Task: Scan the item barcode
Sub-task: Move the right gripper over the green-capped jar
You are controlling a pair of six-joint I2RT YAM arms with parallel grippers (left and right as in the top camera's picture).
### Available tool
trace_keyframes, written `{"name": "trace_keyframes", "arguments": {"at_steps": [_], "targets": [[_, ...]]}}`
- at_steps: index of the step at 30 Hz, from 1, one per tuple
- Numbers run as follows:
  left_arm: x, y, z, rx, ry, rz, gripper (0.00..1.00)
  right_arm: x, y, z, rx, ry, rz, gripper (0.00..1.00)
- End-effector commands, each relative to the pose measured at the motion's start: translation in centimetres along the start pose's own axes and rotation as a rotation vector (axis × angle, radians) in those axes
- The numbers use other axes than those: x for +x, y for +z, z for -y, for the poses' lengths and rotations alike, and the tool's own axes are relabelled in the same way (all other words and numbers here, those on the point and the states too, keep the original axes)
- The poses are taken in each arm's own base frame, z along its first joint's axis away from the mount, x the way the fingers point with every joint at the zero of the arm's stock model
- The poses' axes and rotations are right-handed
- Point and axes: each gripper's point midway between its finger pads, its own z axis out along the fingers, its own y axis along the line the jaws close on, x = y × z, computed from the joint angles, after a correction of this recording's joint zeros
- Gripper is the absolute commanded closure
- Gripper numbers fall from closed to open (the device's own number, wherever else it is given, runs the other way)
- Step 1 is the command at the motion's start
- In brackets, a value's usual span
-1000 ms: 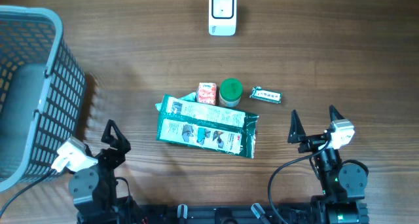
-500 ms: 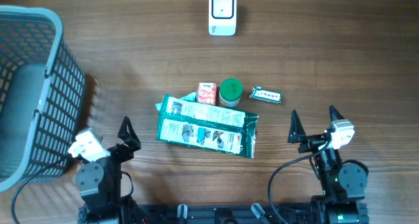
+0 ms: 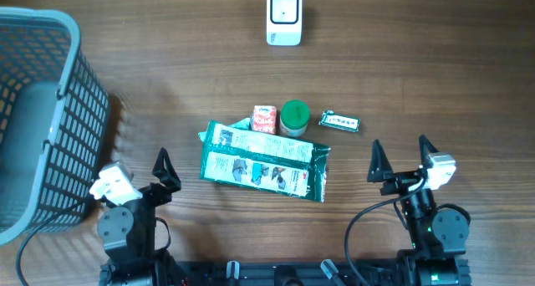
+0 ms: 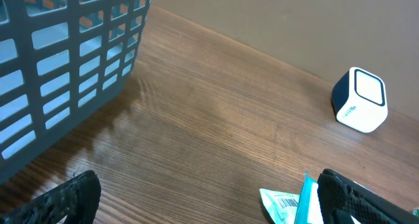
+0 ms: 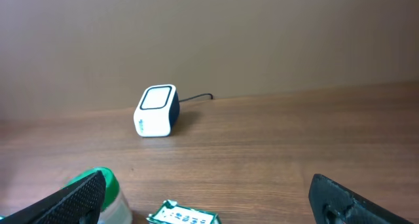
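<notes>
Nothing looks scanned yet. The left gripper [image 3: 165, 171] and right gripper [image 3: 400, 144] sit at the near table [image 3: 435, 68] edge, jaws wide apart and empty. A packet [image 3: 263, 162], box [image 3: 265, 119], jar [image 3: 294, 117] and small pack [image 3: 339, 122] lie clustered mid-table, well apart from the scanner [image 3: 283, 17]. Which item is meant I cannot tell, though the packet shows a barcode [image 4: 286, 201]. Picking up and presenting remain.

The scanner [image 3: 283, 17] lies behind the packet [image 3: 263, 162], with the basket [image 3: 79, 127] left.
</notes>
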Motion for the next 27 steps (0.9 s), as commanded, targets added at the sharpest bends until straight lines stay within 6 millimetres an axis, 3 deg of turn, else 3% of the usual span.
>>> {"name": "trace_keyframes", "arguments": {"at_steps": [1,5,8,11,15,17,19,21,24,27], "targets": [[0.2,0.1,0.2,0.017,0.023,-0.003,0.0,-1.3,-0.4,-3.4,-0.19,0.118,0.024,0.0],[0.2,0.1,0.2,0.017,0.023,-0.002,0.0,-4.6,-1.3,-5.3,-0.254,0.11,0.021,0.0],[0.2,0.1,0.2,0.016,0.023,-0.003,0.0,-7.3,-1.4,-6.4,-0.261,0.086,-0.08,0.0],[0.2,0.1,0.2,0.017,0.023,-0.002,0.0,-10.2,0.1,-7.9,-0.299,0.068,-0.217,0.0],[0.2,0.1,0.2,0.017,0.023,-0.003,0.0,-11.7,3.8,-9.1,-0.326,0.158,-0.459,0.0],[0.2,0.1,0.2,0.016,0.023,-0.002,0.0,-11.5,5.7,-10.0,-0.371,0.227,-0.587,0.0],[0.2,0.1,0.2,0.017,0.023,-0.002,0.0,-10.8,8.1,-10.9,-0.407,0.405,-0.683,0.0],[0.2,0.1,0.2,0.016,0.023,-0.002,0.0,-7.8,10.8,-10.4,-0.33,0.641,-0.807,0.0],[0.2,0.1,0.2,0.016,0.023,-0.002,0.0,-5.6,13.3,-11.1,-0.445,0.579,-0.825,0.0],[0.2,0.1,0.2,0.016,0.023,-0.003,0.0,-2.9,14.5,-11.3,-0.367,0.534,-0.863,0.01]]}}
